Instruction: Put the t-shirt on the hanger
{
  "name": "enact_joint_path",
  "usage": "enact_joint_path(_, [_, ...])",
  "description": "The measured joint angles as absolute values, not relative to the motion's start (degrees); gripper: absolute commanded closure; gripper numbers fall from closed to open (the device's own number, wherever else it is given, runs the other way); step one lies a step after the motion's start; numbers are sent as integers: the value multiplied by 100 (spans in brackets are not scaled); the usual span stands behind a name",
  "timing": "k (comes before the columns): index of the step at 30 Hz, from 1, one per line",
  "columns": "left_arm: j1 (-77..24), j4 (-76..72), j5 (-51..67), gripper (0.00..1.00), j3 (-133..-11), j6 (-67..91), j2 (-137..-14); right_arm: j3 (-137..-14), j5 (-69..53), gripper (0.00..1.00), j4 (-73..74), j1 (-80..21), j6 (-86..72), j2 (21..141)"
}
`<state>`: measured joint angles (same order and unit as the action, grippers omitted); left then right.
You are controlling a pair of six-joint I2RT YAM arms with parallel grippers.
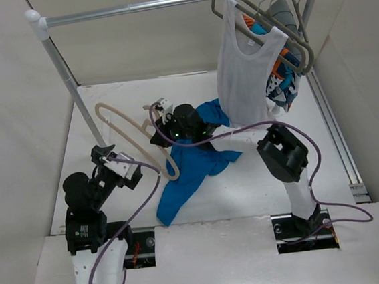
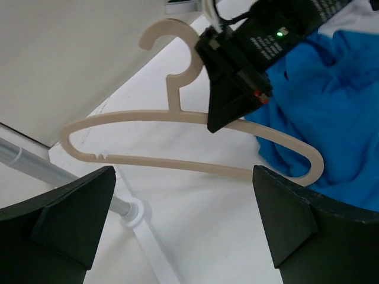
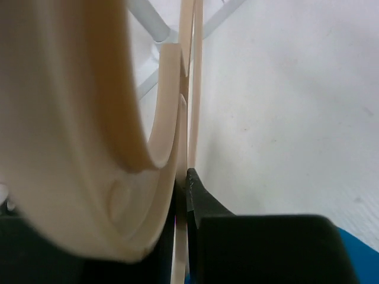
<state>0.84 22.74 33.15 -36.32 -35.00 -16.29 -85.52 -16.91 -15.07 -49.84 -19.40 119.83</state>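
Plainly, the weak link is the right end effector [image 2: 220, 116], whose jaws are nearly closed in a thin pinch on the hanger [image 2: 148, 113], on its upper bar just beside the neck of the hook; a grip this narrow and off to one side may let the frame pivot or slip out when it is moved, and the nearer shoulder, which lies at the edge of the blue t-shirt [image 1: 186, 176], could shove the cloth into a heap instead of entering it. Nothing pins the t-shirt, crumpled on the tabletop [image 1: 248, 190] near the arms: the left end effector [image 2: 183, 177] stands spread wide and empty, pointing at the hanger without touching it. Whether the hanger rests on the tabletop or hangs just above it, I cannot tell
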Motion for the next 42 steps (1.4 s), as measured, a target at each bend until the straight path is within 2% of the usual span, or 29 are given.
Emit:
enact_joint_path(5, [86,2078,3406,0,-4180,-2563,-2178,-8062,-2034,100,-1603,-4849,-1197,11026])
enact_joint_path(9, [86,1944,3616,7,-4390,-2115,-2320,-7983,-2268,100,-1822,-4799,-733,10333])
enact_joint_path(10, [84,1927,3662,14,-4429,-2045,-2333,-7981,-2316,100,-1896,-4783,-663,10213])
enact_joint_path(14, [84,1868,3913,31,-4569,-1935,-2412,-7959,-2493,100,-2152,-4663,-388,9810])
enact_joint_path(19, [84,2331,4099,31,-4724,-2349,-2880,-7378,-2355,100,-1653,-4278,193,8930])
enact_joint_path(22, [84,2814,4150,31,-4755,-2718,-3575,-6657,-1964,100,-856,-3946,596,7988])
enact_joint_path(25, [75,3175,4198,27,-4753,-3142,-4211,-5937,-1487,100,-27,-3573,926,6960])
enact_joint_path(29, [-104,3199,3898,25,-4755,-3653,-4858,-5596,-875,100,1203,-3256,1275,6036])
enact_joint_path(32, [-794,3146,3293,23,-4910,-3776,-5590,-5529,-644,100,1767,-3181,1426,5728])
enact_joint_path(36, [-2091,2724,2722,13,-5218,-3632,-6901,-5343,-515,100,2257,-3083,1531,5623])
enact_joint_path(42, [-2630,2053,2471,12,-5559,-3153,-8403,-5223,-327,100,2683,-3004,1588,5618])
